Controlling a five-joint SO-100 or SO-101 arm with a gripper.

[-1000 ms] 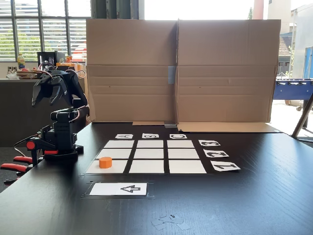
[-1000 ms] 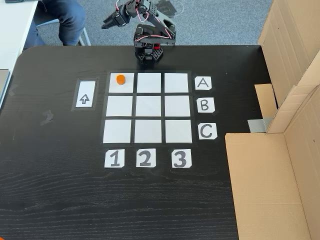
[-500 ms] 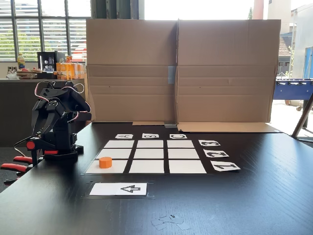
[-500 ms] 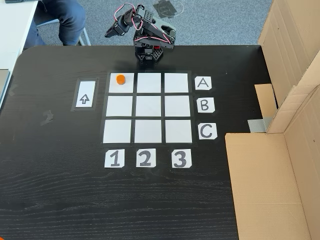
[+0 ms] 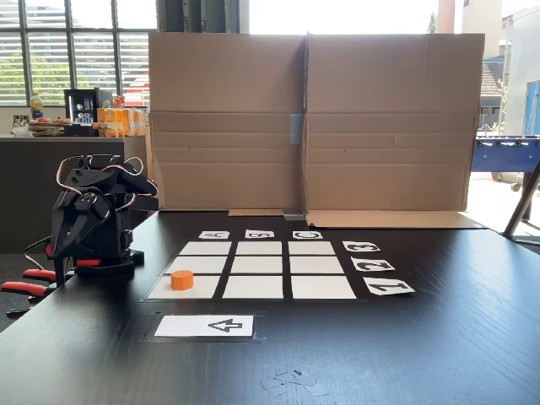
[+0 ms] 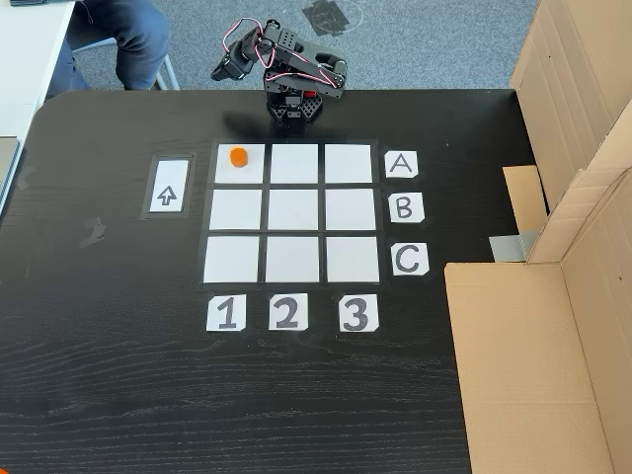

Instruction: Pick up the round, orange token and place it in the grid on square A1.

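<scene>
— Changes since a second ago?
— Folded lower: the black arm, raised with its gripper high over the table edge, has tucked down over its base. Token unmoved.

— Item one, jaws?
— Black two-finger gripper (image 5: 63, 245) (image 6: 219, 71), pointing down beside the base in the low fixed view and out past the table's far edge in the high one. Nothing held; the jaws are closed.

— Item two?
— Small bright orange plastic token (image 5: 181, 279) (image 6: 237, 156), a short puck, upright on square A1 (image 5: 198, 288) (image 6: 249, 170), near that cell's upper edge in the high view, well apart from the gripper.

— Item three?
— Three-by-three grid of white paper rectangles (image 5: 258, 267) (image 6: 293, 211), edged by lettered and numbered cards.

— Remainder?
— White arrow card (image 5: 204, 326) (image 6: 167, 187) beside the grid; black wood-grain table (image 5: 439, 354) (image 6: 109, 355); brown cardboard screen (image 5: 312, 118) (image 6: 553, 346).
</scene>
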